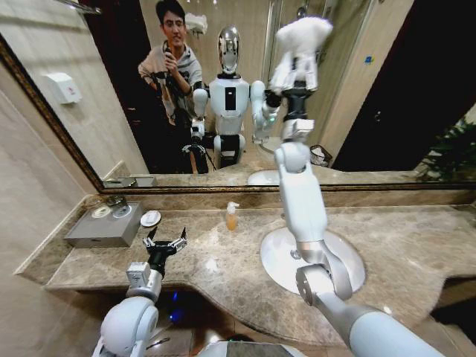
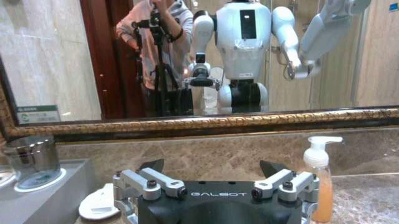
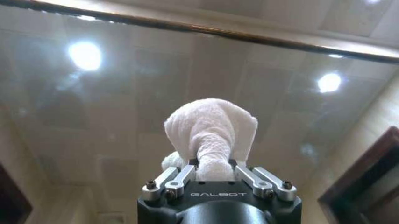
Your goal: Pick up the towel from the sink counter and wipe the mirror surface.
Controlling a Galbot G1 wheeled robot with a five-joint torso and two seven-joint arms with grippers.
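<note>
Right gripper [image 1: 296, 71] raised high on an outstretched arm, up against the mirror [image 1: 111, 89], fingers pinching the towel [image 1: 301, 44]. In the right wrist view, towel [image 3: 212, 135] bunched into a soft peak, a twisted fold clamped between the fingers [image 3: 177, 179], the rest puffing out above them toward the glass [image 3: 93, 107]. Whether the cloth actually touches the glass: cannot tell, though very close.

Left gripper [image 1: 165, 244] low over the desk [image 1: 416, 245], near the front edge, fingers [image 2: 153, 179] spread wide and holding nothing. Just beyond it: a small white dish [image 1: 150, 218], a grey tray [image 1: 104, 230] with a glass cup [image 2: 31, 156], a soap pump [image 1: 233, 216], and the basin [image 1: 279, 256] further to the right.

Handling, as a judgement: towel light, limp, fluffy terry, nothing fragile about it. Will fold and drag under pressure rather than push back, so contact area depends on how much cloth sticks out past the fingers. Best held by a gathered fold near the middle, as now, with a generous wad left free in front. Too shallow a pinch and friction on the glass could tug it loose; too little cloth forward and bare metal could scrape the mirror. Light, even pressure likely enough.
</note>
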